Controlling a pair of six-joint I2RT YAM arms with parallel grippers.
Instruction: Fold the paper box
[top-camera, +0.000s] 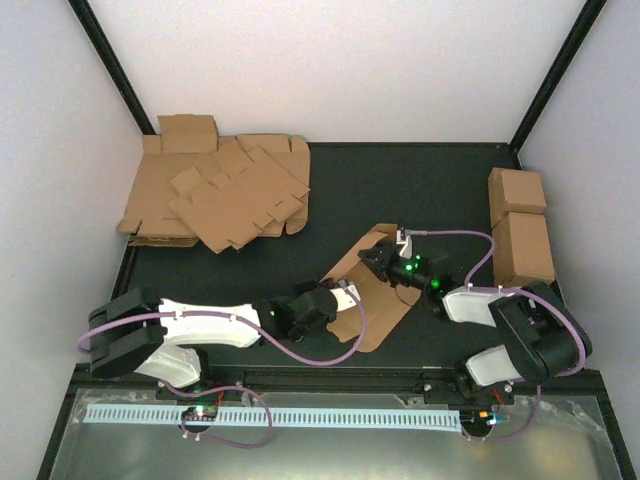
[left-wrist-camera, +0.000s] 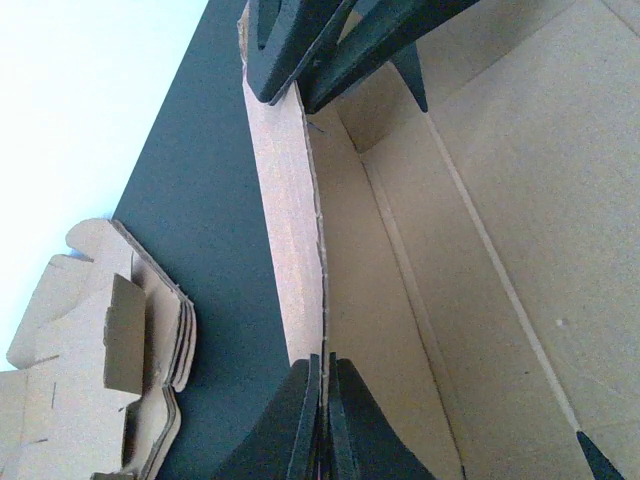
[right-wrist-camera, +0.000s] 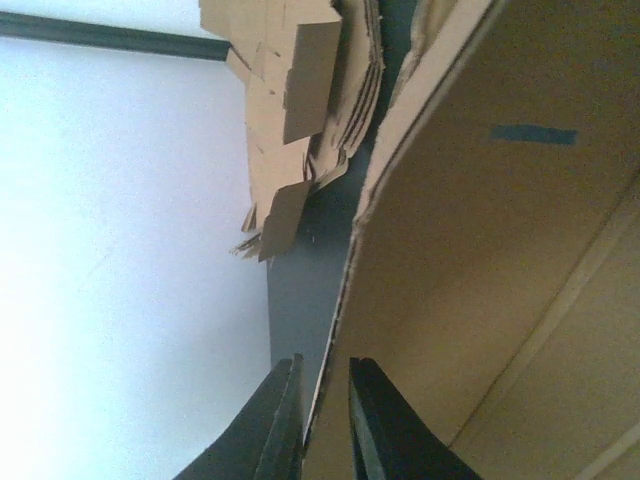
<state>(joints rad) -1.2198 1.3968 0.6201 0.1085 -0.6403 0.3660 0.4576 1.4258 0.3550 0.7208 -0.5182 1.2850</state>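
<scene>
The left pincer (left-wrist-camera: 326, 375) sits at the near left edge of the paper box (top-camera: 385, 315), closed tight on a raised side wall. The box lies mid-tabletop (top-camera: 420, 190) just ahead of both arms, its long axis running from near to far and leaning right. At the farther end of that wall, the right pincer (right-wrist-camera: 325, 375) straddles the cardboard edge with its jaws narrow; whether it actually pinches I cannot tell. Both arms are at the box, so the next crease likely turns on that wall held between them. Far left of the box lies a heap of flat sheets (top-camera: 215, 195); far right, two cardboard cuboids (top-camera: 522, 235).
</scene>
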